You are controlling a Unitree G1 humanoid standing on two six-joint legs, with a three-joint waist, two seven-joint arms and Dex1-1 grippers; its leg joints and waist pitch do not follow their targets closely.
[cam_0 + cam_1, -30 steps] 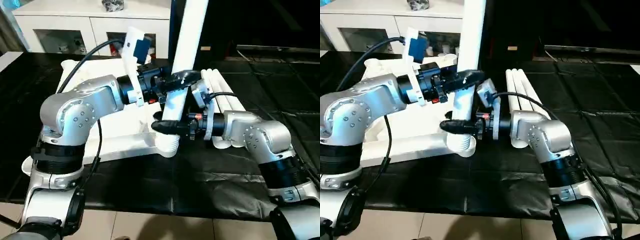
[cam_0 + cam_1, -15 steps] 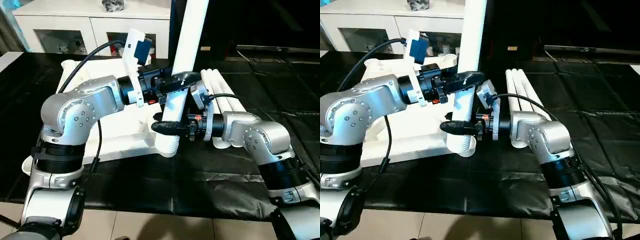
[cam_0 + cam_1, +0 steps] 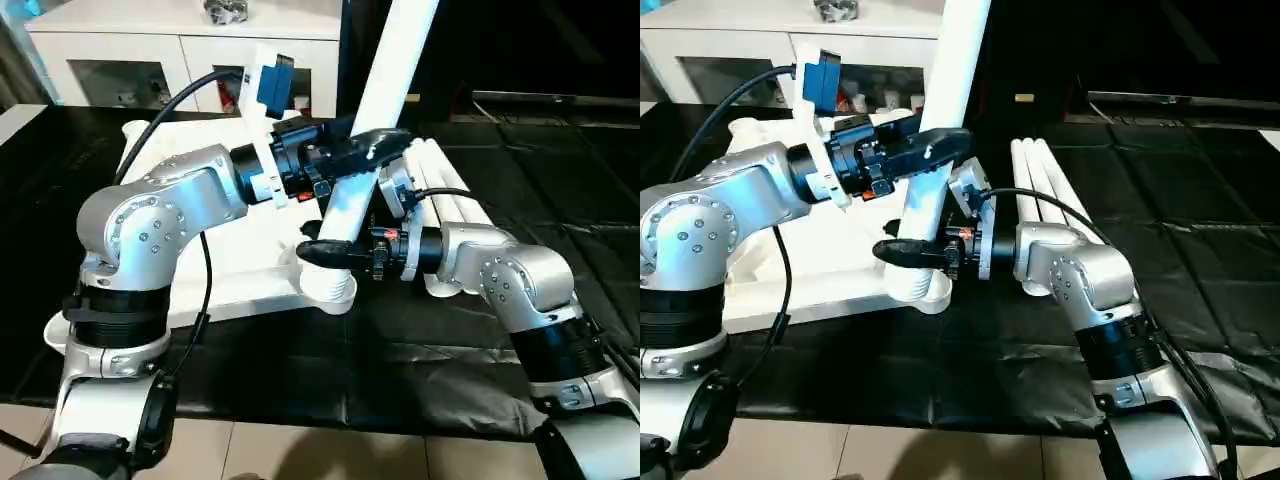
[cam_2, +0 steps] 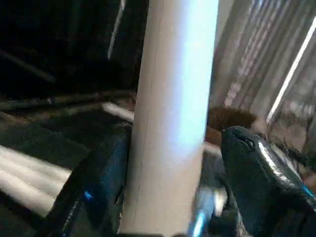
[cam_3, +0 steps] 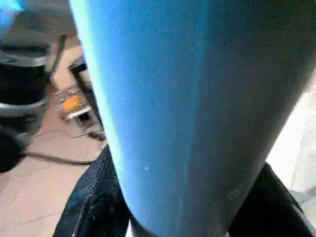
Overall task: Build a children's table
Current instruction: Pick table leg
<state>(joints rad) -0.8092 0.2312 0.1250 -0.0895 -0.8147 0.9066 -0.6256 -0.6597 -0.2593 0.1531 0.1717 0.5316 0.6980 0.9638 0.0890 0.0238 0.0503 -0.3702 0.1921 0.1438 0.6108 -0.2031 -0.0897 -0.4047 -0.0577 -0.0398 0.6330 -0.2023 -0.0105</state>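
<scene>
Leg (image 3: 385, 85): hollow white plastic tube, judged light, stiff, slick; best held low, near the socket. It stands tilted in the near corner socket (image 3: 330, 285) of the upturned table top (image 3: 225, 235). Right pincer (image 3: 325, 252) clamps it just above the socket; left pincer (image 3: 370, 150) is opening around it higher. Three spare legs (image 3: 450, 195) lie beyond the socket.

The long white tapered tube leg (image 3: 385, 95) runs out past the picture's upper edge, so its far end is cut off. Its lower end is partly covered by the right end effector (image 3: 322, 251), hiding how deep it sits in the rounded corner socket (image 3: 330, 288) of the white plastic table top (image 3: 225, 245). The silver left forearm (image 3: 180, 195) covers much of that top's ribbed underside.
</scene>
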